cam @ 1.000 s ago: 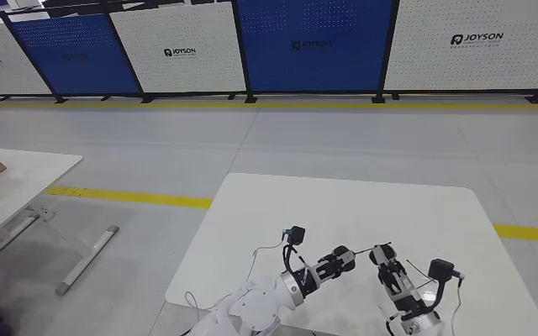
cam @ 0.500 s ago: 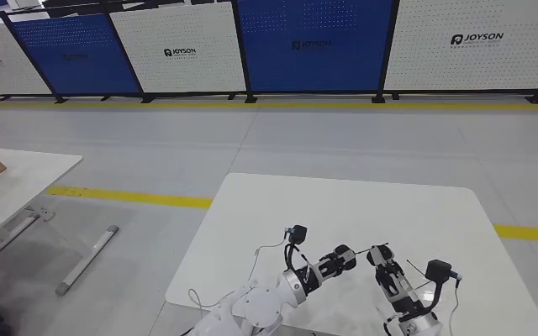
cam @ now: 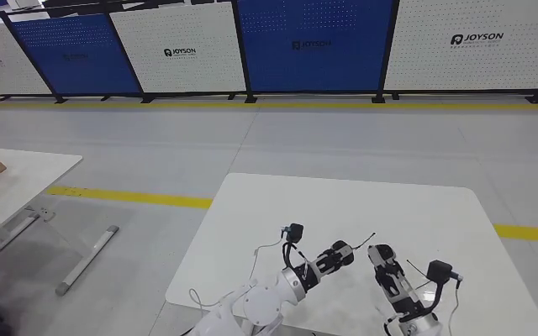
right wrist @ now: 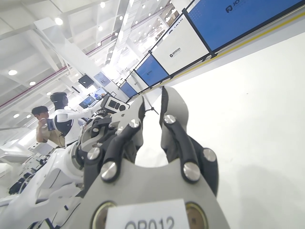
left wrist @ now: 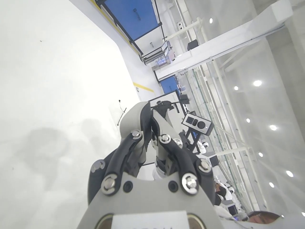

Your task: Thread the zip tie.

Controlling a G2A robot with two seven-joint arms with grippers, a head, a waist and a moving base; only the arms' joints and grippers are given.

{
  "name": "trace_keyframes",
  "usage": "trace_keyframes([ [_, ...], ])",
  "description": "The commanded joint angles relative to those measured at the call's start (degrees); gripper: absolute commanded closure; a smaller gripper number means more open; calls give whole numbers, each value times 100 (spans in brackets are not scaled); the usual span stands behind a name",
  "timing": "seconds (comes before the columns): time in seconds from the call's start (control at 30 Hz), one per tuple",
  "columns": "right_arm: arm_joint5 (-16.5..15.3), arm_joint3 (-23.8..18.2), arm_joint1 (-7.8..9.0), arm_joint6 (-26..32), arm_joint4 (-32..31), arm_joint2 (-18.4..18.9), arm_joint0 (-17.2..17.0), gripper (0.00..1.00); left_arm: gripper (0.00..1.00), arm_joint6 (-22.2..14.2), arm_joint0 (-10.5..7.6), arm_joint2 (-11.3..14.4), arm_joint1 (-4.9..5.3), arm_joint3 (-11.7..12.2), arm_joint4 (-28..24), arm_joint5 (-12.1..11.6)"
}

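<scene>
A thin black zip tie [cam: 361, 243] sticks out from my left gripper [cam: 343, 250], which is shut on one end of it well above the white table [cam: 336, 202]. Its free end slants away toward the table's far side. In the left wrist view the fingers [left wrist: 150, 113] are pressed together and the zip tie [left wrist: 121, 113] shows beside them. My right gripper [cam: 380, 254] sits a short way to the right of the tie, apart from it. In the right wrist view that gripper [right wrist: 153, 96] is open, and the zip tie [right wrist: 150, 109] shows beyond the gap between its fingers.
Both grippers work near the table's front edge [cam: 202, 301]. The far half of the tabletop is bare white surface. A second white table [cam: 25, 176] stands off to the left across the floor.
Earlier the tie spanned between both grippers. The right gripper has now let go and drawn back slightly, and the left gripper has swung the tie's free end toward the far side.
</scene>
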Motion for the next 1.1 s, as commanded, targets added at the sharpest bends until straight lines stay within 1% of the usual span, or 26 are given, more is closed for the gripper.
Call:
trace_keyframes([
  [0.0,0,24,17,-17,39,31,-21,0,100,63,35,-50,2,-18,-76,-66],
  [0.2,25,190,52,79,-24,99,-10,0,100,45,125,-119,20,-124,-72,-115],
  [0.47,25,190,52,79,-24,99,-10,0,100,25,129,-117,21,-133,-67,-115],
  [0.5,63,189,51,82,-68,107,8,0,100,25,129,-117,21,-133,-67,-115],
  [0.6,224,162,63,112,-535,138,39,0,100,65,175,-155,25,-238,-109,-144],
  [0.73,571,114,81,221,-1595,57,84,0,100,68,320,-266,60,-482,-11,-140],
  [0.77,638,104,72,173,-1675,9,83,0,100,62,358,-289,72,-553,64,-113],
  [0.83,648,104,70,165,-1691,0,85,0,100,51,398,-303,82,-624,130,-70],
  [1.0,648,104,70,165,-1691,0,85,0,100,51,398,-303,82,-624,130,-70],
  [1.07,663,112,70,200,-1766,-6,111,0,100,40,391,-281,80,-609,166,-35],
])
